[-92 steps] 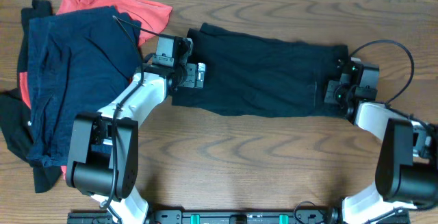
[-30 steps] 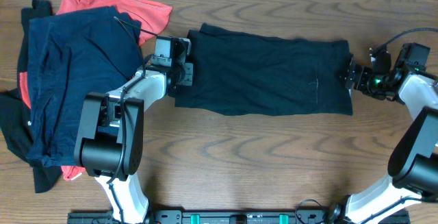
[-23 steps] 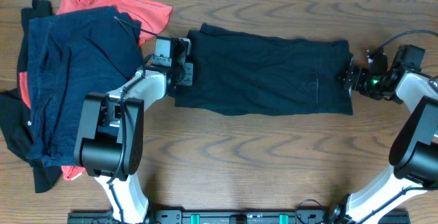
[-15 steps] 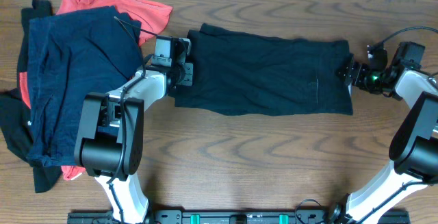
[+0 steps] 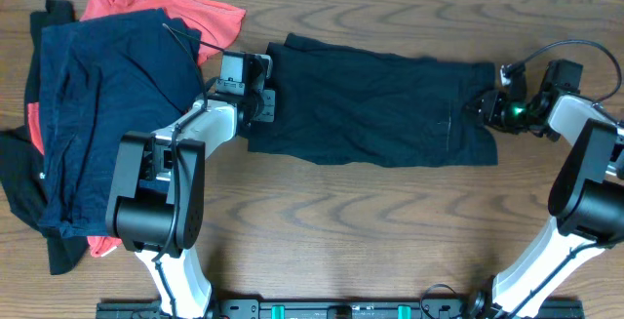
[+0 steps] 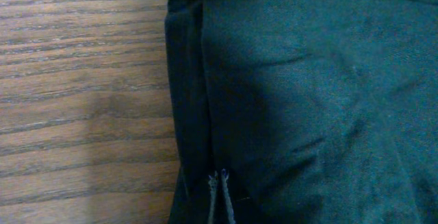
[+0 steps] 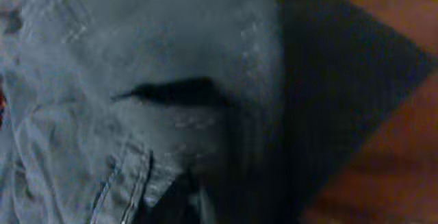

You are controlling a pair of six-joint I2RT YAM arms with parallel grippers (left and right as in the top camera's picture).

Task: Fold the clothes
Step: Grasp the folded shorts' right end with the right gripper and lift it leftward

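Note:
The black garment (image 5: 370, 109) of the clothes lies spread flat mid-table, long side running left to right. My left gripper (image 5: 265, 104) is at its left edge. In the left wrist view its thin fingertips (image 6: 217, 177) are pressed together on the folded hem of the black cloth (image 6: 308, 80). My right gripper (image 5: 485, 107) is at the garment's right edge, where the cloth is rumpled. In the right wrist view its jaws (image 7: 188, 200) are closing on bunched dark cloth (image 7: 171, 59) with a stitched seam.
A pile of other clothes lies at the far left: a navy piece (image 5: 107, 95) on top, coral-red (image 5: 210, 17) behind, black (image 5: 24, 182) at the table edge. Bare wood (image 5: 370, 221) runs in front of the garment. The right arm's cable (image 5: 561, 51) loops at the far right.
My right gripper slid left onto the garment's right edge and is closing, puckering the cloth there. The left gripper closed at the left edge.

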